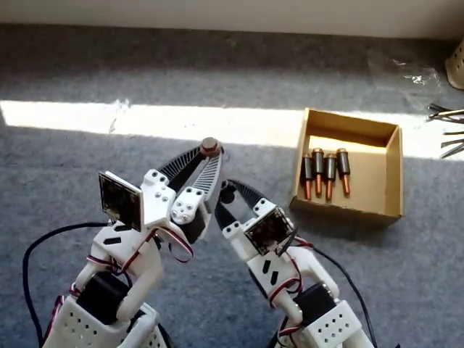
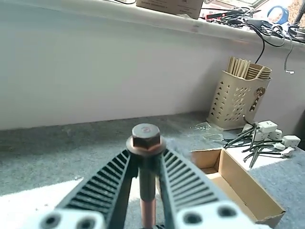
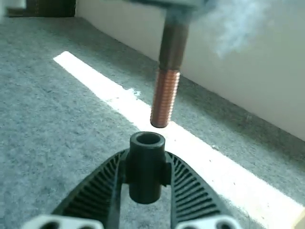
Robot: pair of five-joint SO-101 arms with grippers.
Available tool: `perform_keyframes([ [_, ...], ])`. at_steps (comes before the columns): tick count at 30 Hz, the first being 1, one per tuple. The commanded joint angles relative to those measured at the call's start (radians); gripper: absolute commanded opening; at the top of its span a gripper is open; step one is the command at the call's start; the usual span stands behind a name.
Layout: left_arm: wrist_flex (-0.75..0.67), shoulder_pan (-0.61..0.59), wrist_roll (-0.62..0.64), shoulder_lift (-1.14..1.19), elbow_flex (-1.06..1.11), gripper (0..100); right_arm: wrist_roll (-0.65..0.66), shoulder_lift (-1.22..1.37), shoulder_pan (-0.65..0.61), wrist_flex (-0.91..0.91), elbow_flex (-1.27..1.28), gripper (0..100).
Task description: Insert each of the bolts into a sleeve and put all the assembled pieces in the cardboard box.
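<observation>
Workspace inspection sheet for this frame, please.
Surface: grey carpet, sunlit strip across it.
Job's things: bolt poised above sleeve, not inserted; four assembled pieces in cardboard box.
Clutter: dark ties and plastic wrap near the box.
Grippers: left gripper shut on bolt; right gripper shut on sleeve.
Cables: black cable loops beside left arm's base.
Surroundings: white wall, slotted basket, power adapters.

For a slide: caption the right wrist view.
Right claw holds the sleeve upright just under the bolt, its threaded tip not yet inserted.
</observation>
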Motion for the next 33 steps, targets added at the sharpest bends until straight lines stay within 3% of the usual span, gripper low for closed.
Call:
perform_keyframes([
  [1, -0.005, -0.019, -0.032, -0.018, -0.004, 1, -0.049, -0.012, 0.035, -0.004, 0.151, 0.5],
  [29, -0.1, -0.013, -0.028, -0.01, 0.07, 1, -0.048, -0.012, 0.001, -0.004, 0.151, 0.5],
  [33, -0.098, -0.012, -0.026, -0.016, 0.07, 1, 0.025, -0.012, -0.002, -0.015, 0.151, 0.5],
])
